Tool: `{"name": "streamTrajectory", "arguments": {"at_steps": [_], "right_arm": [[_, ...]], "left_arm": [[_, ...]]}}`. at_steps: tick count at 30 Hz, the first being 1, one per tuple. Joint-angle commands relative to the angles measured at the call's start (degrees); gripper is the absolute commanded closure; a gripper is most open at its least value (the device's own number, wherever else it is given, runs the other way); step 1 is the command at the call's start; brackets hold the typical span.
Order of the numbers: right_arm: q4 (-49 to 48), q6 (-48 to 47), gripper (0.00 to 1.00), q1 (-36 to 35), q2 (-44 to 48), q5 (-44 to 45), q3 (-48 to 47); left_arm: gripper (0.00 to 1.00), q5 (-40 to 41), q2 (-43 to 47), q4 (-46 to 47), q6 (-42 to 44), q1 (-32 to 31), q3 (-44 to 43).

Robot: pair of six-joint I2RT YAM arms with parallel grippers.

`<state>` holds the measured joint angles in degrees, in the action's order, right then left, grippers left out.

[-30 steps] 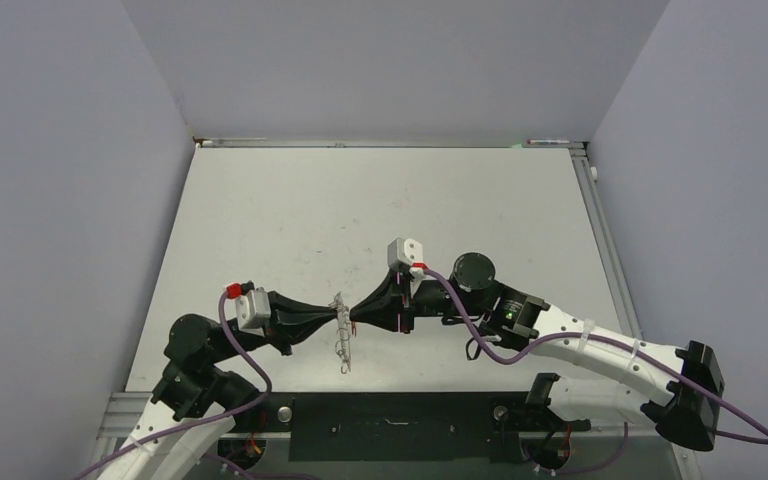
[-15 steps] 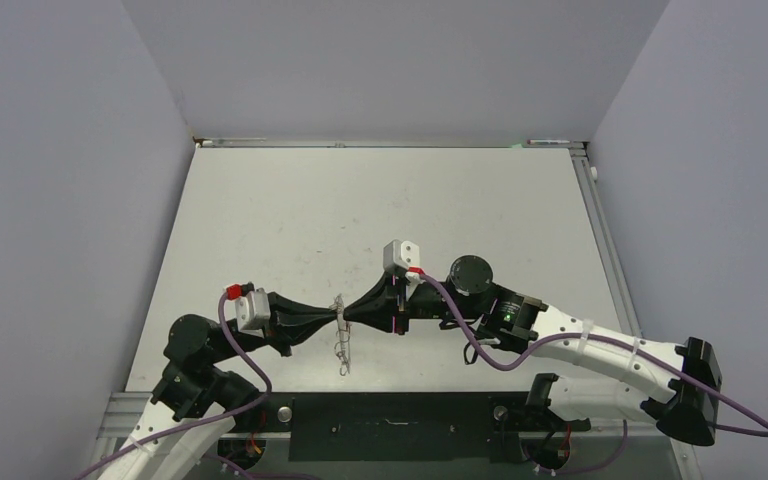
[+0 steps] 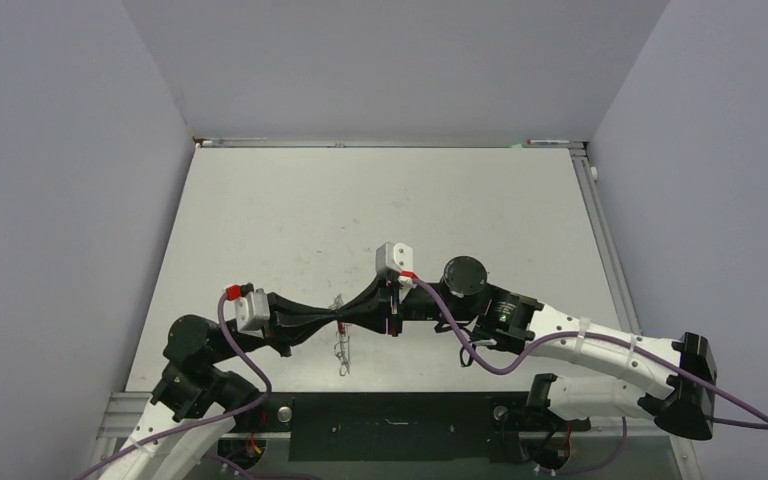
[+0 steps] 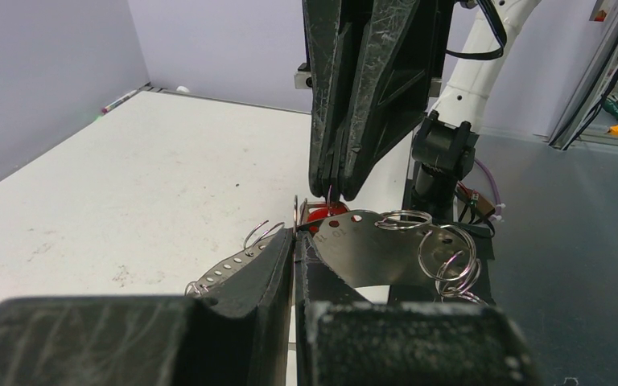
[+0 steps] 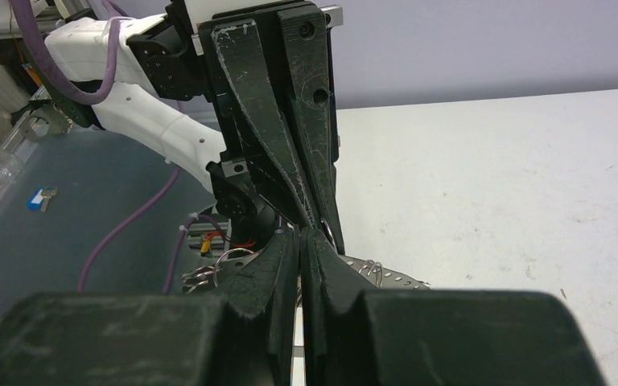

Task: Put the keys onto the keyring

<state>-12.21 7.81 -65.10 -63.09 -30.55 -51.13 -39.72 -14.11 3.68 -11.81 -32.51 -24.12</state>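
Two holds at once. Nearest, my left end effector (image 4: 294, 259) is clenched on the flat rim of the keyring (image 4: 370, 249): light, stiff, slick, best pinched between its wire loops (image 4: 444, 256). Just beyond, my right end effector (image 4: 331, 190) seems clamped on the red-tagged key (image 4: 323, 215), mostly hidden. Those loops crowd the approach above the tabletop (image 4: 129, 185).

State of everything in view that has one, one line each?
Left gripper: fingers shut on the keyring.
Right gripper: fingers shut, tips at the red-tagged key.
Keyring: clamped by the left fingers.
Red-tagged key: beside the keyring, under the right tips; threading unclear.
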Motion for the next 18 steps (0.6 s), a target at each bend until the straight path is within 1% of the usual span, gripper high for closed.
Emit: {"name": "streamTrajectory", "arguments": {"at_steps": [1, 18], "right_arm": [[-1.59, -1.52, 0.95, -0.92, -0.60, 1.50, -3.08], [-1.29, -2.08, 0.95, -1.78, -1.04, 4.77, -3.87]], "left_arm": [[1.00, -0.71, 0.40, 3.02, -0.40, 0.52, -0.40], [1.00, -0.91, 0.46, 2.78, -0.33, 0.61, -0.33]]}}
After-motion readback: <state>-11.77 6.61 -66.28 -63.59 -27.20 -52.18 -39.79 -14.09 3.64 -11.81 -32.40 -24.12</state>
